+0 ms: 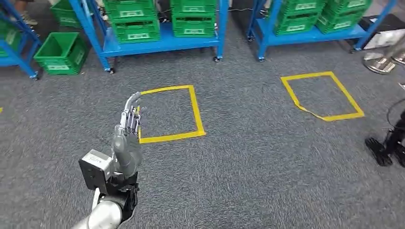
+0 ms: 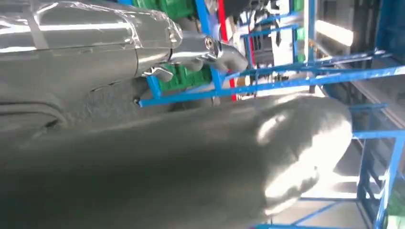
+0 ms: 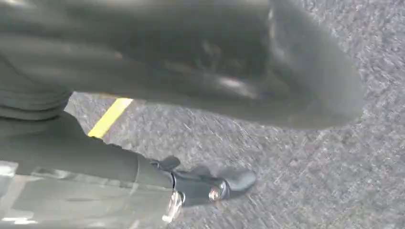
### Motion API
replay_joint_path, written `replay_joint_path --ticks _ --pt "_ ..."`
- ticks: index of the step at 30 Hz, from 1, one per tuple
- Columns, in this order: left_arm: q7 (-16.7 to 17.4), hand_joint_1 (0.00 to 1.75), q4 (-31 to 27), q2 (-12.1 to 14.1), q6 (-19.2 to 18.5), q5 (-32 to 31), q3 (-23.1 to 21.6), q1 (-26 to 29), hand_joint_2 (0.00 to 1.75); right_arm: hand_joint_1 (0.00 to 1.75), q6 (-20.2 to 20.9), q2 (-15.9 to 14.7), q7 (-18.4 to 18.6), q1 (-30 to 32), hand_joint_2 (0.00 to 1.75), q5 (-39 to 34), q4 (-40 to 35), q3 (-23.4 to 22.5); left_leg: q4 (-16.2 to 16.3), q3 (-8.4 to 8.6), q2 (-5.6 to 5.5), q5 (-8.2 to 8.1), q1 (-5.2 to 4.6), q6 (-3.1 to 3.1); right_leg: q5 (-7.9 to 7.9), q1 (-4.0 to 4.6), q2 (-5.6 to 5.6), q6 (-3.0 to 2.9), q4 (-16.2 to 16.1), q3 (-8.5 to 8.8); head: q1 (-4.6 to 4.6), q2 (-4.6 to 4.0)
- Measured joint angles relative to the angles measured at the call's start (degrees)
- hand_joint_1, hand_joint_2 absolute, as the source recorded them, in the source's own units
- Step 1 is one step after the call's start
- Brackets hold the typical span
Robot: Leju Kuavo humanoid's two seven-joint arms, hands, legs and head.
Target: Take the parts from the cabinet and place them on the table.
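Observation:
A blue shelving rack stands ahead at the far side of the grey carpet, loaded with green crates; what they hold is hidden. A second blue rack with more green crates stands to its right. My left hand is raised in front of me over the carpet, fingers stretched out straight and holding nothing. The left wrist view shows its thick thumb and a straight finger against blue rack frames. My right hand hangs over the carpet with a finger extended and nothing in it.
A yellow tape square marks the floor just beyond my left hand, another lies to the right. A loose green crate sits on the floor at the left. Black stand feet and a silver base are at the right edge.

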Motion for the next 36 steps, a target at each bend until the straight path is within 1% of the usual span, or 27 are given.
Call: replay_joint_path --ticks 1,2,3,5,6,7,8,9,10,11,12,13,16,17,18,19,21,22,23,24,26,27,28,29,30,31,36 --pt "-0.07 0.00 -0.02 0.00 0.00 0.00 0.00 -0.01 0.00 0.00 0.33 0.00 0.02 -0.18 0.00 0.04 -0.02 0.04 -0.50 0.29 -0.45 0.17 -0.44 -0.34 0.78 -0.49 -0.92 0.11 -1.67 0.78 -0.07 0.00" --pt "-0.18 0.00 0.00 0.00 0.00 0.00 0.02 0.14 0.00 0.00 0.70 0.09 0.02 -0.44 0.00 0.07 -0.07 0.11 0.06 0.15 4.13 -0.35 -0.90 -0.28 1.36 -0.61 -1.74 0.37 -2.87 1.64 -0.22 -0.02" --pt "-0.24 0.00 0.06 0.00 0.00 0.00 0.02 -0.11 0.00 0.00 1.22 0.13 0.02 -0.37 0.00 0.13 -0.07 0.18 2.11 -0.87 7.07 -2.07 -0.82 -0.56 1.65 -0.57 -2.38 0.04 -3.75 2.28 -0.74 0.00" --pt "-0.26 0.00 0.22 -0.09 -0.02 0.04 0.00 -0.01 0.00 0.00 2.08 0.22 0.26 -0.28 0.00 0.42 -0.07 0.31 9.64 -4.58 7.41 -5.78 -0.31 -1.09 1.55 -0.61 -3.97 0.06 -3.92 2.60 -0.79 0.00" --pt "-0.28 0.00 0.35 -0.09 -0.09 0.09 0.02 0.04 0.00 0.00 2.34 0.24 0.44 -0.12 0.00 0.46 -0.07 0.37 12.89 -6.29 7.33 -6.73 -0.03 -1.39 1.39 -0.65 -4.83 0.13 -3.89 2.70 -0.81 0.00" --pt "-0.31 0.00 0.48 -0.09 -0.11 0.11 0.00 0.05 0.00 0.00 2.60 0.29 0.48 -0.05 0.00 0.50 -0.04 0.52 13.74 -6.83 7.35 -6.35 0.14 -1.67 1.24 -0.73 -5.60 0.26 -3.85 2.81 -0.76 -0.02" --pt "-0.33 0.00 0.52 -0.09 -0.11 0.13 0.00 0.08 0.00 0.00 2.84 0.37 0.61 -0.06 0.00 0.55 -0.04 0.77 12.11 -6.10 7.51 -4.70 0.32 -2.00 0.98 -0.81 -6.30 0.47 -3.78 2.98 -0.81 0.00" --pt "-0.35 0.00 0.52 -0.09 -0.11 0.13 0.00 0.09 0.00 0.00 3.15 0.39 0.79 -0.07 0.00 0.57 -0.07 0.81 8.66 -4.13 7.94 -2.42 0.48 -2.22 0.70 -0.93 -6.89 0.72 -3.65 3.28 -0.77 0.00" --pt "-0.39 0.00 0.52 -0.09 -0.11 0.13 0.00 0.08 0.00 0.00 3.34 0.50 0.81 -0.10 0.00 0.57 -0.07 0.83 3.65 -1.25 9.24 0.09 0.53 -2.37 0.25 -1.10 -7.46 1.09 -3.39 3.63 -0.77 -0.02" --pt "-0.48 0.00 0.52 -0.09 -0.11 0.13 0.00 0.05 0.00 0.00 3.41 0.50 0.83 -0.12 0.00 0.57 -0.07 0.85 -0.59 0.98 12.16 0.83 0.38 -2.57 -0.32 -1.16 -7.97 1.59 -2.96 3.97 -0.81 -0.02" --pt "-0.50 0.00 0.61 -0.13 -0.11 0.18 0.00 0.04 0.00 0.00 3.43 0.37 0.85 -0.14 0.00 0.57 -0.07 0.85 -0.92 1.36 14.82 -0.15 -0.57 -1.96 -0.95 -0.57 -8.20 2.15 -2.55 3.84 -1.16 0.00" --pt "-0.59 0.00 0.61 -0.15 -0.13 0.17 0.00 0.10 0.00 0.00 3.65 0.46 0.85 -0.13 0.00 0.57 -0.07 0.92 -0.82 1.19 13.68 -0.25 -0.45 -0.84 -1.20 -0.49 -8.68 2.31 -2.38 4.15 -0.90 0.00" --pt "-0.72 0.00 0.66 -0.13 -0.15 0.20 0.00 0.15 0.00 0.00 3.78 0.46 0.87 -0.33 0.00 0.50 -0.11 1.03 -0.88 1.17 11.31 -0.40 -0.54 0.23 -1.71 -0.82 -10.57 2.89 -2.83 4.97 -0.74 0.00" --pt "-0.76 0.00 0.63 -0.22 -0.18 0.20 -0.02 0.19 0.00 0.00 3.85 0.48 0.87 -0.35 0.00 0.50 -0.13 1.12 -0.93 1.23 10.44 -0.34 -0.32 0.46 -2.56 -1.07 -8.36 3.23 -2.25 5.01 -0.70 0.00" --pt "-0.81 0.00 0.66 -0.20 -0.18 0.20 -0.02 -0.02 0.00 0.00 3.85 0.46 0.85 -0.15 0.00 0.50 -0.13 1.16 -0.93 1.21 9.71 -0.32 -0.28 0.70 -4.30 -1.20 -5.78 3.28 0.18 3.91 -0.52 0.00" --pt "-0.85 0.00 0.66 -0.28 -0.20 0.20 -0.02 -0.15 0.00 0.00 3.85 0.42 0.85 0.05 0.00 0.48 -0.15 1.18 -0.93 1.18 8.79 -0.30 -0.28 0.94 -6.73 -1.18 -4.21 3.31 4.79 1.72 -0.48 0.00" --pt "-0.87 0.00 0.72 -0.39 -0.22 0.20 -0.04 -0.07 0.00 0.00 3.85 0.44 0.87 0.31 0.00 0.46 -0.13 1.20 -0.93 1.19 6.79 -0.32 -0.40 1.07 -10.22 -1.14 -3.26 3.24 14.46 -3.36 -0.37 -0.02" --pt "-0.87 0.00 0.77 -0.39 -0.22 0.20 -0.04 -0.08 0.00 0.00 3.82 0.46 0.87 0.47 0.00 0.44 -0.11 1.25 -0.92 1.23 5.75 -0.31 -0.46 1.14 -10.04 -1.14 -3.19 3.06 16.38 -4.79 -0.37 0.00" --pt "-0.87 0.00 0.83 -0.39 -0.24 0.20 -0.04 -0.07 0.00 0.00 3.82 0.46 0.89 0.59 0.00 0.37 -0.09 1.27 -0.92 1.34 4.68 -0.29 -0.53 1.18 -8.33 -1.11 -3.07 2.73 15.53 -4.99 -0.39 -0.02" --pt "-0.87 0.00 0.83 -0.42 -0.26 0.20 -0.04 -0.08 0.00 0.00 3.82 0.44 0.87 0.58 0.00 0.31 -0.07 1.27 -0.92 1.50 4.22 -0.30 -0.60 1.23 -5.66 -1.06 -2.94 2.38 12.62 -4.18 -0.31 0.00" --pt "-0.87 0.00 0.83 -0.50 -0.31 0.20 -0.04 -0.06 0.00 0.00 3.76 0.39 0.87 0.22 0.00 0.11 -0.07 1.27 -0.94 1.95 2.96 -0.33 -0.64 1.19 0.62 -0.59 -2.36 1.24 2.78 -0.70 -0.28 0.00" --pt "-0.87 0.00 0.83 -0.52 -0.37 0.20 -0.04 -0.07 0.00 0.00 3.61 0.29 0.87 0.09 0.00 0.02 -0.02 1.27 -0.89 1.99 2.65 -0.39 -0.78 1.01 0.63 -0.31 -1.70 0.74 0.60 0.01 -0.26 -0.02" --pt "-0.87 0.00 0.83 -0.52 -0.64 0.20 -0.04 -0.07 0.00 0.00 3.58 0.33 0.87 -0.26 0.00 0.02 -0.07 1.31 -0.77 1.73 2.36 -0.33 -0.75 0.67 0.48 -0.37 -1.66 0.76 -0.78 0.32 -0.13 0.00" --pt "-0.85 0.00 0.83 -0.52 -0.85 0.22 -0.07 -0.09 0.00 0.00 3.45 0.35 0.87 -0.45 0.00 0.02 -0.07 1.31 -0.62 1.61 2.47 -0.90 -0.97 0.88 0.68 -0.47 -1.59 1.91 -1.11 0.28 -0.28 0.00" --pt "-0.85 0.00 0.83 -0.50 -1.05 0.22 -0.09 -0.03 0.00 0.00 3.30 0.39 0.87 -0.57 0.00 0.04 -0.05 1.33 -0.74 1.68 2.69 -0.66 -0.87 1.47 0.47 -0.48 -1.52 2.66 -1.10 0.35 -0.22 0.00" --pt "-0.85 0.00 0.83 -0.50 -1.16 0.22 -0.11 -0.03 0.00 0.00 3.12 0.39 0.87 -0.46 0.00 0.04 -0.04 1.33 -0.89 1.87 2.95 -0.77 -0.81 1.26 0.56 -0.37 -1.45 2.10 -1.09 0.42 -0.22 0.00" --pt "-0.46 0.00 0.83 -0.52 -1.40 0.63 -0.20 -0.05 0.00 0.00 2.95 0.53 0.87 -0.22 0.00 0.04 -0.02 1.38 -1.45 2.42 4.32 -0.66 -0.74 0.65 0.80 -0.23 -0.38 1.57 -1.03 0.52 -0.24 -0.02"
